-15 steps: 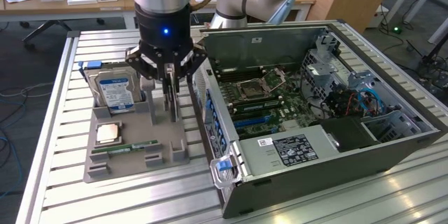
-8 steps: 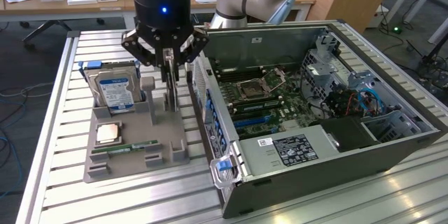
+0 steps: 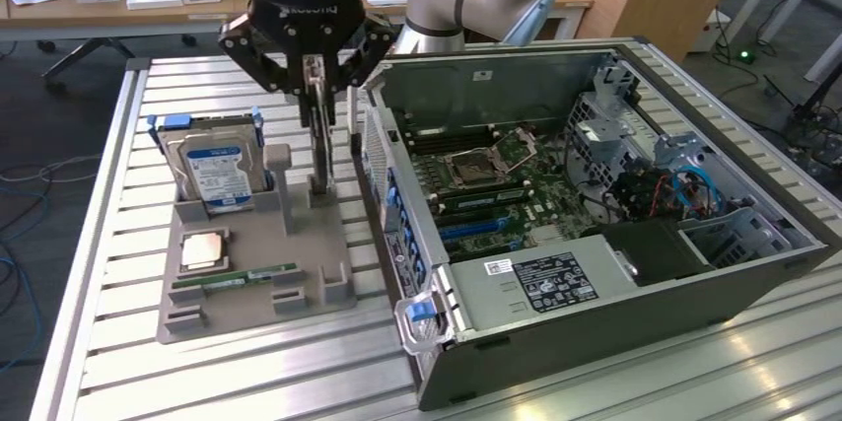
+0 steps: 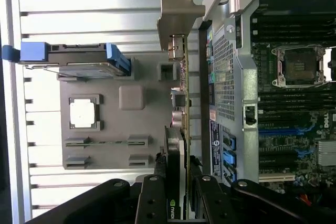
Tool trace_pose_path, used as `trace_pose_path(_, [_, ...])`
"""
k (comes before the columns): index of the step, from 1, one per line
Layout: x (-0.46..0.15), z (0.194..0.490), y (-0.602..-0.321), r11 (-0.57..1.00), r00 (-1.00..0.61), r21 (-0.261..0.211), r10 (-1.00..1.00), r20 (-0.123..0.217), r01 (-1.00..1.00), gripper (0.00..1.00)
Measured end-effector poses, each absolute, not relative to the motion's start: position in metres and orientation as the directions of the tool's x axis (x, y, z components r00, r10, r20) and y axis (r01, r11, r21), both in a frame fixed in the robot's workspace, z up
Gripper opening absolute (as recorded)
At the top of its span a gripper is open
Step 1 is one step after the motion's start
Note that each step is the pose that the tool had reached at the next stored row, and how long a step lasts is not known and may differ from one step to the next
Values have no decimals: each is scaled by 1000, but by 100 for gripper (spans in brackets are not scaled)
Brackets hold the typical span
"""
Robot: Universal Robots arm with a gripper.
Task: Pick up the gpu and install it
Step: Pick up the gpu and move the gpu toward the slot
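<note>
Over the grey holder (image 3: 263,234) on the bench (image 3: 105,352), my pincer (image 3: 315,96) is clenched on the gpu (image 3: 319,150), upright, just beside the open pc case (image 3: 566,342). Grab done; can't tell if it's clear of holder. Install not yet done.

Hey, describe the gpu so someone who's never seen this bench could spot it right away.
On the slatted metal table, find the grey parts holder beside the open computer case. The gpu is the thin card standing on edge there, pinched by the black gripper. Unlike the blue-labelled hard drive and the RAM stick, it carries a long silver bracket.
</note>
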State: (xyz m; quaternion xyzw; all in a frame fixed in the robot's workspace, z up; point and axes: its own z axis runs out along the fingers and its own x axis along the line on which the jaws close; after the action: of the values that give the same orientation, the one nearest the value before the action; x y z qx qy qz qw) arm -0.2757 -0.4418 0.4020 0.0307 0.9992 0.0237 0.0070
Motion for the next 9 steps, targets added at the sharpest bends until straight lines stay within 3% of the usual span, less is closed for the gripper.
trace_pose_path(9, [-276,418,-442,997,-998,48,62,-13,61,27])
